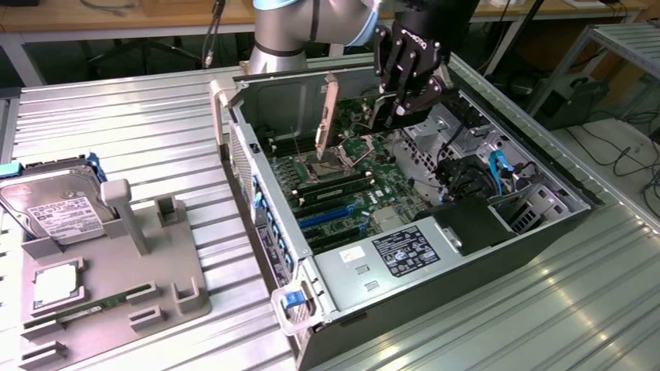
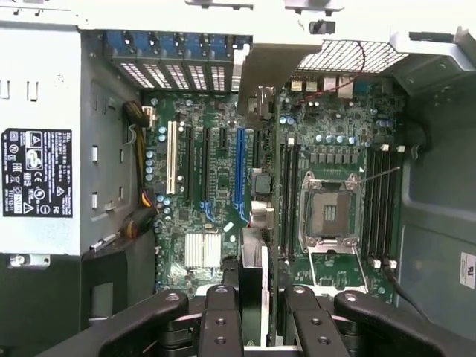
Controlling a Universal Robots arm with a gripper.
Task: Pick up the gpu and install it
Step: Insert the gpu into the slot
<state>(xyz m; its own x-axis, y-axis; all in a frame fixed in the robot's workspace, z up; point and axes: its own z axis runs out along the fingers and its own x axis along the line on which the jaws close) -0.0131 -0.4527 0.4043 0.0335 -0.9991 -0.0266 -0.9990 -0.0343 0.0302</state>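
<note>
- One gpu [image 1: 328, 116] [image 2: 256, 282] stands on edge inside the open computer case [image 1: 243, 154], over the motherboard [image 2: 216, 245]. Whether it is seated cannot be told.
- Its long axis runs parallel to the expansion slots. Its metal bracket [image 1: 326, 135] is at the end nearest the case's rear wall, on the exterior view's left.
- One gripper [image 1: 390, 116] [image 2: 262, 297] reaches down into the case, its jaws drawn narrow onto the card's upper edge, one finger against each face.
- On one side of the card lie one blue slot [image 2: 239, 167] and, further off, one white slot [image 2: 172, 160].
- On the other side sits one empty CPU socket [image 1: 328, 166] [image 2: 327, 208], with memory sockets [image 2: 379, 201] flanking it.
- A silver power supply box [image 1: 361, 267] [image 2: 37, 104] with a black label fills the case end near the slots.
- Blue cables [image 1: 495, 170] hang in the bay on the exterior view's right.
- Well apart, on the slotted metal table [image 1: 124, 124], a grey holder [image 1: 113, 294] carries one hard drive [image 1: 52, 205], one processor chip [image 1: 57, 282] and one memory stick [image 1: 93, 309].
</note>
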